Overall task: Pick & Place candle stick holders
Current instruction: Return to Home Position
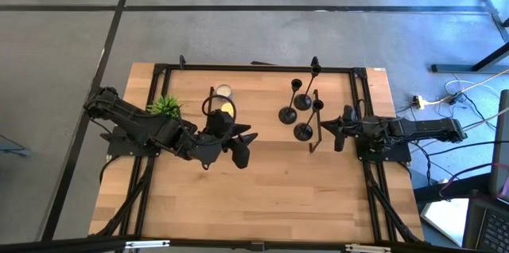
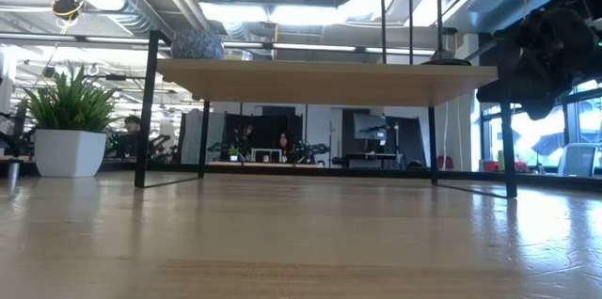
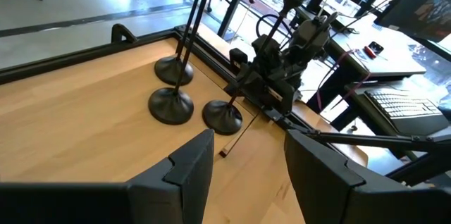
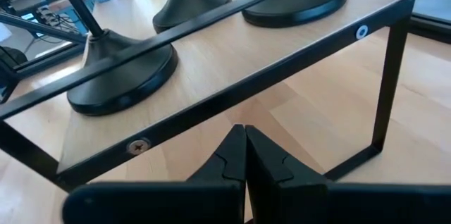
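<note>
a light wooden table (image 1: 262, 197) is seen from above, ringed by a black frame, on a grey floor crossed by dark lines; cables are strewn on the floor off the table's right side. in the low view an open office is seen behind: bare ducts and strip lights overhead, desks and windows further back. a black-legged shelf (image 2: 329, 83) w/ a wooden top is set across the far half of the table. a green plant in a white pot (image 2: 71, 116) is placed on the table just off the shelf's left end, and small round candles (image 1: 223, 92) are kept on the shelf top near that end.

the three candle stick holders (image 1: 303, 131) are stood upright on the shelf top at its right end, bases close together but apart.

the left gripper (image 3: 248, 139) is held above the table approx mid-way along the shelf's near edge, fingers part open, nothing between them and nothing touched. the right gripper (image 4: 245, 139) is held just off the shelf's right end, below the top board's level, fingers pressed together on nothing, no contact w/ the frame.
</note>
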`<state>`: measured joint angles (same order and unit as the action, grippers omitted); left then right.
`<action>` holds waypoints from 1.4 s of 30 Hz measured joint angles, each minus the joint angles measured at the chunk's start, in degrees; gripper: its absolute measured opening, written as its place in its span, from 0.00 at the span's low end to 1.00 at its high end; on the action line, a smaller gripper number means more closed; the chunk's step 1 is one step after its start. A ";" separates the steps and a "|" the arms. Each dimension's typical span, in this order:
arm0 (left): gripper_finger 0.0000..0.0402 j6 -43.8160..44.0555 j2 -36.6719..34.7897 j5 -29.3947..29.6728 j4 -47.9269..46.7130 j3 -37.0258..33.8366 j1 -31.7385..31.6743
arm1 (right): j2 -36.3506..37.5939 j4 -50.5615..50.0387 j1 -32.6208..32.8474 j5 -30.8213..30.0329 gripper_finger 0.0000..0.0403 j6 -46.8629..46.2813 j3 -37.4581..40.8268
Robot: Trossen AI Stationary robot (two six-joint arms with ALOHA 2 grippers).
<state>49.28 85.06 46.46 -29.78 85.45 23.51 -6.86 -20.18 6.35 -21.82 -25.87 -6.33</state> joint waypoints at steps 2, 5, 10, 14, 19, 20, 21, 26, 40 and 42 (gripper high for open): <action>0.42 -0.02 0.00 -0.02 -0.02 0.00 0.00 | -0.10 0.02 0.00 -0.01 0.00 -0.24 0.00; 0.43 -0.05 0.00 -0.04 -0.01 0.00 0.00 | -0.26 0.01 0.00 0.00 0.00 -0.25 0.00; 0.42 -0.44 0.00 0.01 0.00 0.00 0.00 | -0.26 0.04 0.00 -0.01 0.00 -0.24 0.00; 0.43 -1.00 0.00 0.02 0.00 0.00 0.00 | -0.26 0.06 0.00 -0.01 0.00 -0.24 0.00; 0.43 -2.00 0.00 0.07 -0.01 0.00 0.00 | -0.26 0.16 0.00 0.00 0.00 -0.24 0.00; 0.43 -2.10 0.00 0.12 -0.01 0.00 0.00 | -0.26 0.19 0.00 0.00 0.00 -0.24 0.00; 0.43 -2.57 0.00 0.23 0.00 0.00 0.00 | -0.26 0.19 0.00 0.00 0.00 -0.24 0.00; 0.41 -5.40 -0.15 -0.95 -1.10 0.00 -0.85 | -0.26 0.19 0.00 0.00 0.00 -0.24 -0.02; 0.01 -21.44 -9.72 -15.98 -9.91 -0.17 -5.61 | -0.26 0.26 0.02 -0.02 0.00 -0.22 -0.02; 0.01 -23.65 -11.56 -17.12 -9.92 -0.92 -6.29 | -0.26 0.24 0.00 -0.02 0.00 -0.22 -0.02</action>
<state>25.62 73.49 29.34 -39.70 84.53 17.22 -7.11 -19.94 6.35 -21.85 -26.09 -6.35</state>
